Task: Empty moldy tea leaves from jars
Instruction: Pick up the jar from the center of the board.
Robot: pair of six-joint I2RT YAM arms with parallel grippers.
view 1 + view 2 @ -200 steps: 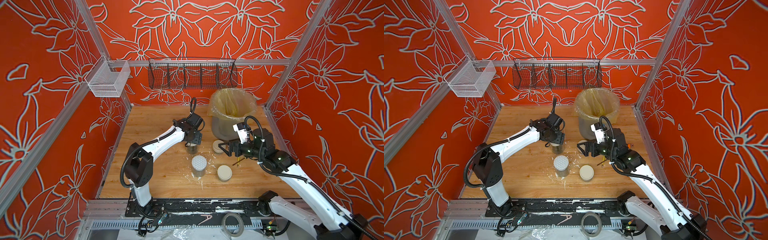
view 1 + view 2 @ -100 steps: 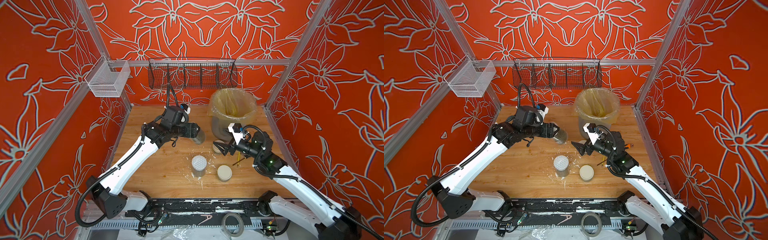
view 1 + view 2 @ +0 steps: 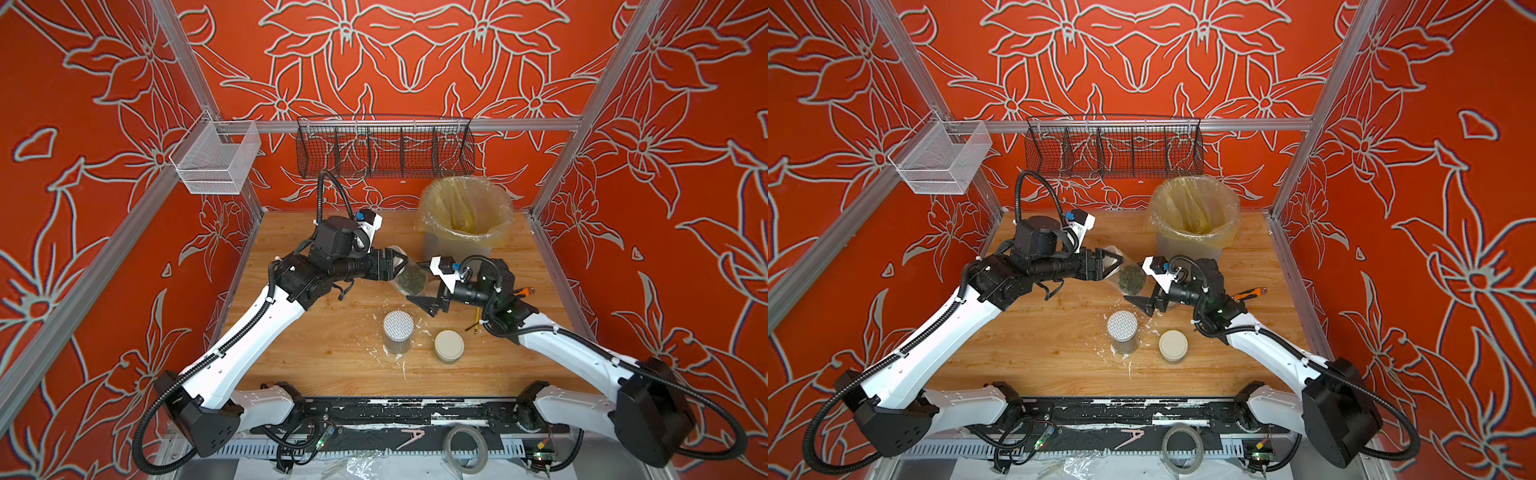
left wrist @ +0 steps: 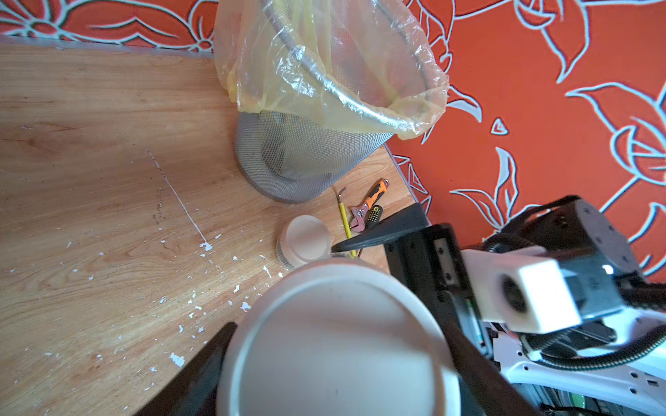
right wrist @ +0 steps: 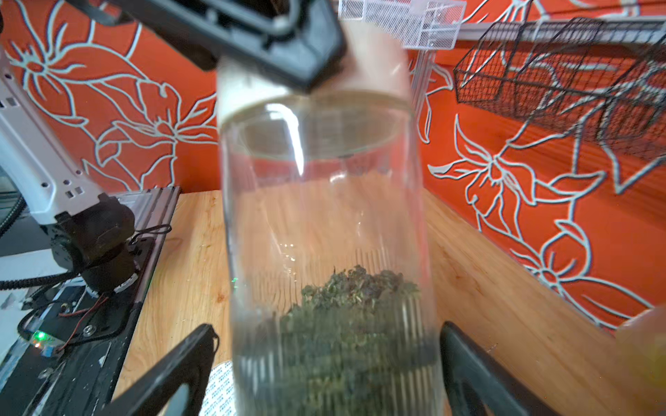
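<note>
My left gripper is shut on the cream lid of a clear jar, which it holds in the air tipped on its side. Dark grey-green tea leaves lie in the jar's far end. My right gripper is open, with one finger on each side of that end and a gap to the glass. On the table stand a jar with a white dotted lid, a squat jar with a cream lid, and another cream-lidded jar by the bin.
A grey mesh bin with a yellowish liner stands at the back right. An orange-handled wrench and small tools lie beside it. White flakes litter the wooden table. A black wire basket and a white mesh basket hang on the walls.
My left arm has lifted the jar off the table, turned it on its side and carried it to the right. My right gripper has come up around the jar's bottom end.
</note>
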